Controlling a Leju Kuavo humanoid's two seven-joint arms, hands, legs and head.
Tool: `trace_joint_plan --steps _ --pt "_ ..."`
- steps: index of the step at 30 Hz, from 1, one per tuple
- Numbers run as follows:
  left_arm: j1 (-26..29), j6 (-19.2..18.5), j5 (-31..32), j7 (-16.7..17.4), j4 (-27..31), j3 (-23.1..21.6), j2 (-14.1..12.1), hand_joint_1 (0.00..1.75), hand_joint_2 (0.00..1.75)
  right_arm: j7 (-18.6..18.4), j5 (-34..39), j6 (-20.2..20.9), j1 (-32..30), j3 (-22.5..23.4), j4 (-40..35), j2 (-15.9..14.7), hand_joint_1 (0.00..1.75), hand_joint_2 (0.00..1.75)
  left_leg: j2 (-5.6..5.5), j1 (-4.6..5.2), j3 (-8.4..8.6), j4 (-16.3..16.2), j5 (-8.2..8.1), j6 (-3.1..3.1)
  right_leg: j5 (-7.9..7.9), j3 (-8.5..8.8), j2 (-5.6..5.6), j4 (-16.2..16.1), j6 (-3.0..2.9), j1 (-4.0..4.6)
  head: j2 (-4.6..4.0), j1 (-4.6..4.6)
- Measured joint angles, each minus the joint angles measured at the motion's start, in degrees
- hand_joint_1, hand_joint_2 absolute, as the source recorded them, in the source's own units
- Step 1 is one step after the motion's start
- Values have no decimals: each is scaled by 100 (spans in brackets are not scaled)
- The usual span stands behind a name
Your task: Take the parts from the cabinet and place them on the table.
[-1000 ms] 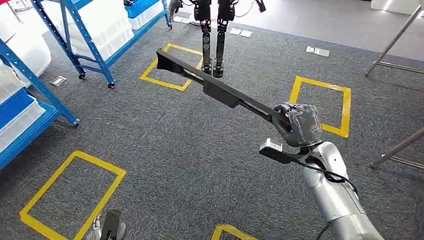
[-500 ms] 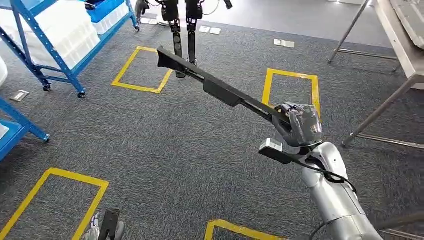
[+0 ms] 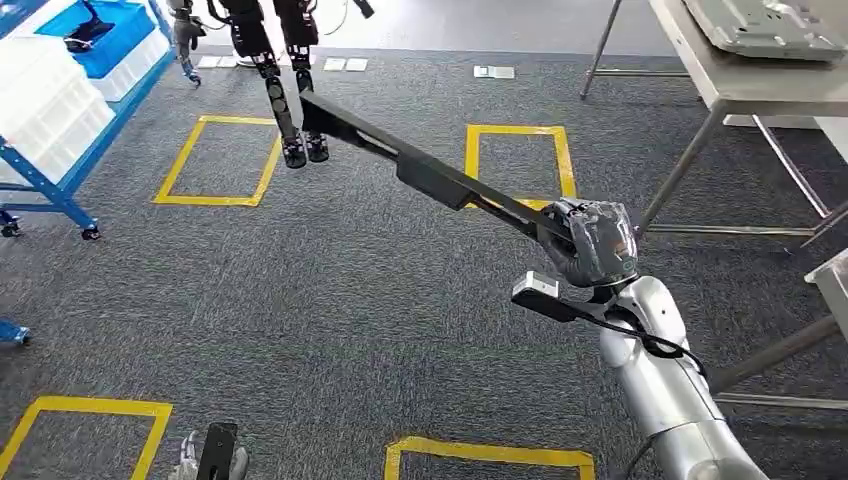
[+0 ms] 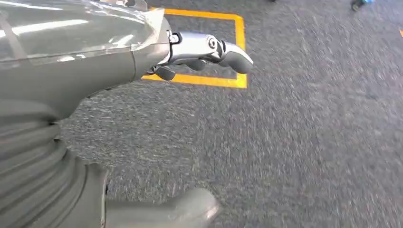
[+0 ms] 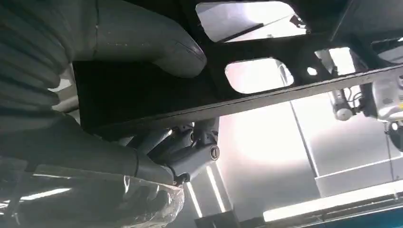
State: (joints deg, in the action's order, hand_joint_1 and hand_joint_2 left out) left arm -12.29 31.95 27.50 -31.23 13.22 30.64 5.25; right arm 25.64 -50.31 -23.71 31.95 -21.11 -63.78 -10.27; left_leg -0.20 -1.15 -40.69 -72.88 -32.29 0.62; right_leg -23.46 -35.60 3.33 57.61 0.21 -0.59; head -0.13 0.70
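A long black bar-shaped part [image 3: 420,165] sticks out forward and to the left over the carpet, and my right hand [image 3: 590,243] grips its near end. In the right wrist view the black part [image 5: 247,76] crosses the picture with the thumb [image 5: 157,42] pressed on it and darker fingers wrapped beneath. My left hand [image 3: 215,455] hangs low at my side; in the left wrist view this left hand [image 4: 204,50] holds nothing, its fingers apart above the carpet. The metal table [image 3: 735,85] stands at the far right.
A grey flat part [image 3: 765,25] lies on the table. A second table's edge [image 3: 830,270] shows at the right. The blue rack [image 3: 55,165] with white and blue bins stands at the left. Another robot's legs [image 3: 285,90] stand ahead, beside yellow floor squares [image 3: 215,160].
The whole picture has shifted left as I turn right: the blue rack slid toward the left edge and the table came into view. My right hand still holds the part the same way.
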Motion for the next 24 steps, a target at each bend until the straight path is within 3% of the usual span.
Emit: trace_joint_plan --steps 1,2,3,4,5,6,7,8,9,10,12,13,14,15,16,17,18,19,20,23,24 --pt "-1 0 18 0 0 0 2 0 175 7 2 -2 0 0 0 -7 175 175 -34 0 222 474 285 30 1 2 75 6 2 3 0 0" --pt "-7 2 24 6 0 0 2 0 175 11 9 -4 11 2 0 -9 175 175 -153 0 508 1053 564 69 3 3 151 17 4 2 0 0" --pt "-14 2 28 24 0 0 -4 0 175 11 20 -4 18 4 0 -9 175 175 -488 -17 659 1355 558 87 7 -11 194 19 13 -11 0 -2" --pt "-12 2 31 31 0 -2 2 0 175 9 28 -4 42 11 2 -22 175 175 -426 13 661 1394 579 82 26 -31 245 26 45 24 0 -9" --pt "-24 4 50 35 0 -2 0 0 175 9 33 -4 43 22 7 -32 175 175 -329 44 670 1382 581 81 44 -54 286 16 75 -5 0 13" --pt "-42 9 59 39 0 -2 0 0 175 11 37 -7 36 31 11 -48 175 175 -304 61 668 1383 582 91 54 -56 333 2 94 -28 0 4" --pt "-49 22 80 52 0 0 2 0 175 11 53 -9 37 54 15 -74 175 175 -250 72 677 1404 597 111 81 -55 384 -29 136 -33 0 20" --pt "-69 33 118 57 0 -9 20 0 175 15 65 -11 43 78 15 -100 175 175 -158 22 721 1523 667 174 97 -98 426 -42 183 27 0 6" --pt "-95 61 131 66 2 -11 33 0 175 31 87 -11 41 92 15 -129 175 175 -109 38 755 1589 715 210 0 -189 105 106 161 14 0 9" --pt "-100 74 133 70 9 -9 33 0 175 33 96 -9 67 94 22 -155 175 175 -47 46 749 1596 723 237 -187 -333 -110 423 127 24 0 -34" --pt "-85 79 133 87 9 -7 39 0 175 33 118 -4 71 107 31 -159 175 175 107 71 744 1594 722 240 -553 -764 -235 1344 110 12 0 -42" --pt "-84 79 131 87 9 -4 44 0 175 33 133 0 62 109 44 -164 175 175 172 78 732 1591 720 241 -653 -921 -249 1690 131 1 0 -37" --pt "-84 79 131 87 9 -4 48 0 175 41 146 0 60 118 70 -175 175 175 249 79 727 1589 719 240 -638 -937 -259 1746 176 -9 0 -44" --pt "-85 79 131 85 9 -4 55 0 175 70 153 0 63 125 92 -190 175 175 319 78 726 1588 715 233 -535 -802 -274 1514 229 -23 0 -39" --pt "-84 79 131 85 9 -4 63 0 175 96 160 0 73 133 114 -197 175 175 386 74 728 1585 708 222 -356 -526 -323 1027 291 -42 0 -46" --pt "-86 79 131 85 9 -4 74 0 175 116 166 0 87 138 125 -201 175 175 442 68 729 1570 694 201 -180 -218 -446 471 341 -63 0 -39" --pt "-93 79 131 85 15 -4 77 0 175 122 168 0 109 142 129 -203 175 175 518 74 729 1524 663 153 -100 53 -751 -69 331 -63 0 -46" --pt "-96 81 131 85 22 -2 61 0 175 127 179 -2 120 140 138 -194 175 175 547 120 709 1527 646 122 -68 79 -805 19 303 0 0 -44" --pt "-96 83 131 81 22 -4 66 0 175 133 184 -2 132 144 144 -195 175 175 591 116 725 1499 624 89 -53 38 -700 -18 238 5 0 -39" --pt "-109 76 140 63 28 -9 87 0 175 133 192 -2 152 175 173 -236 175 175 771 87 754 1495 585 30 -34 28 -495 -24 133 -27 0 -15" --pt "-120 72 144 61 33 -9 90 0 175 133 195 -7 158 177 173 -236 175 175 539 37 723 1395 485 -17 -14 38 -420 -34 95 -61 0 -20"
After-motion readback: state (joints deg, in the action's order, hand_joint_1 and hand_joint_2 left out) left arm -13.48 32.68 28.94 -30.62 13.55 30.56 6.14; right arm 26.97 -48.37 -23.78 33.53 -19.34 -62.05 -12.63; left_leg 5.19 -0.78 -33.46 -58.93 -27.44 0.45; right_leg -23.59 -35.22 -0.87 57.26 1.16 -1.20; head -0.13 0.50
